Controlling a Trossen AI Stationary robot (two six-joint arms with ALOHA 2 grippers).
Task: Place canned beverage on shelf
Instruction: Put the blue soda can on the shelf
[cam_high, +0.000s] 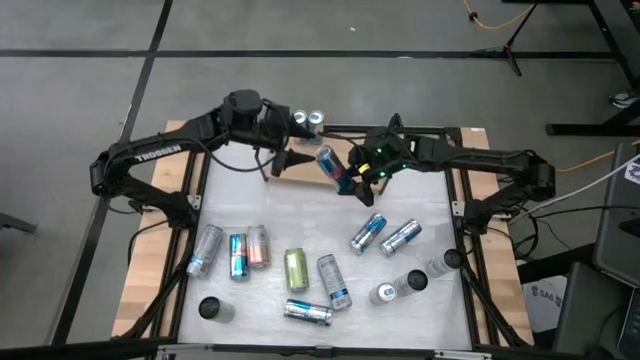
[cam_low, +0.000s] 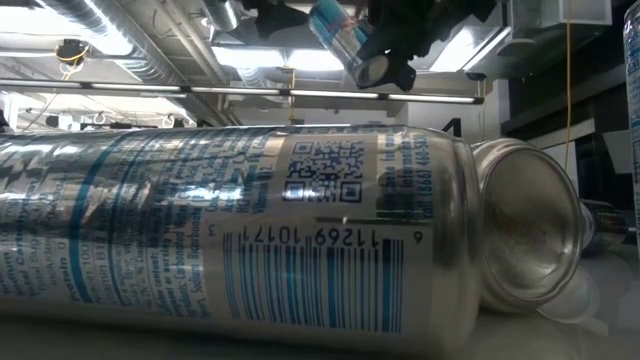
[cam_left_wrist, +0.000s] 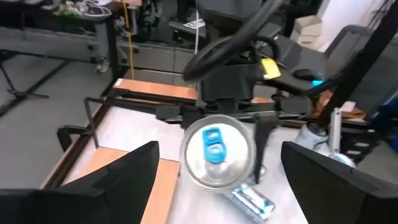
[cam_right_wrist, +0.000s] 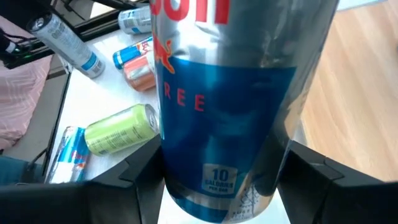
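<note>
A blue-and-silver can (cam_high: 331, 165) is lifted and tilted over the light wooden board of the shelf (cam_high: 300, 175), with my right gripper (cam_high: 352, 183) shut on it. Its top with the blue tab (cam_left_wrist: 215, 152) faces my left gripper (cam_high: 283, 160). That gripper hangs open in the air just left of the can, with nothing between its fingers (cam_left_wrist: 134, 177). Two cans (cam_high: 308, 119) stand at the far side of the shelf. In the low view the held can (cam_low: 340, 35) shows high up under the dark gripper. My right gripper pinches the can's side wall (cam_right_wrist: 180, 168) between its two fingers (cam_right_wrist: 140, 180), close to the can's bottom end. The fingers come from the table's right side, slanting down, and lie across the can. The can is lifted clear and tilted, its top toward the left arm.
Several cans lie loose on the white table: a green one (cam_high: 296, 268), silver-and-blue ones (cam_high: 368, 233) (cam_high: 335, 281) (cam_high: 207, 250), and a few standing ones near the front right (cam_high: 390, 290). One lying can (cam_low: 250, 230) fills the low view.
</note>
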